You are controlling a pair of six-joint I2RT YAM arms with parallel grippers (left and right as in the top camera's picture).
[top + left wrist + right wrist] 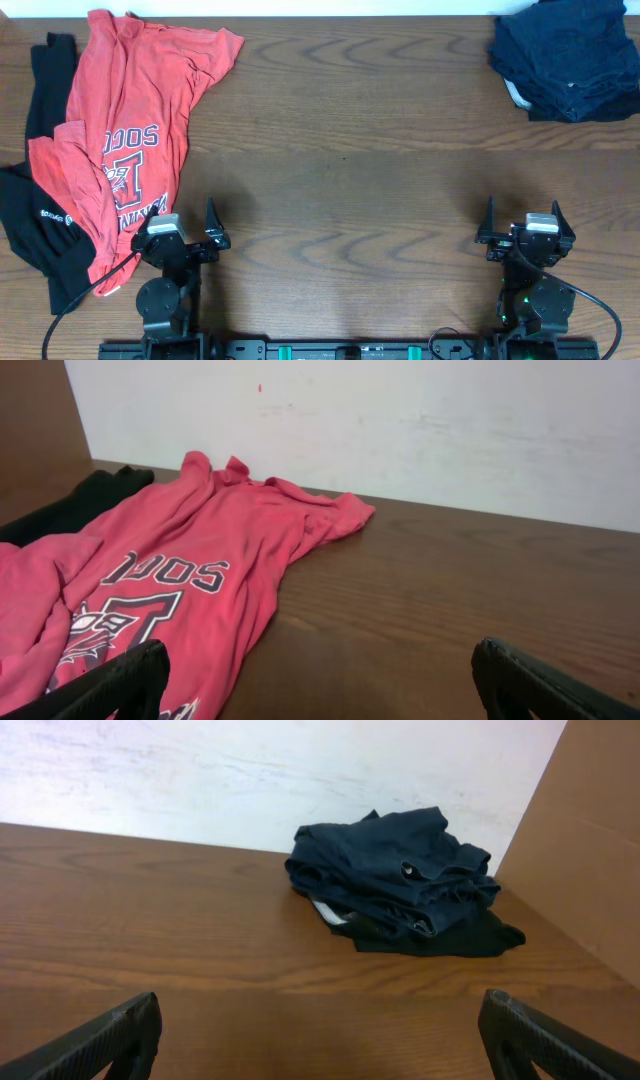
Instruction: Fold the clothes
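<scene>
A red-orange T-shirt [130,130] with varsity lettering lies crumpled and spread out on the left of the table, its print upside down from my side. In the left wrist view the T-shirt [190,580] fills the left half. A black top [40,225] with small white logos lies partly under it at the far left edge; in the left wrist view only a bit of the black top [70,510] shows. My left gripper [185,225] [320,675] is open and empty, right beside the shirt's lower hem. My right gripper [523,218] [320,1025] is open and empty over bare wood.
A pile of dark blue garments [568,60] [400,880] sits in the back right corner. A white wall runs along the table's far edge, and a brown panel [590,840] stands at the right side.
</scene>
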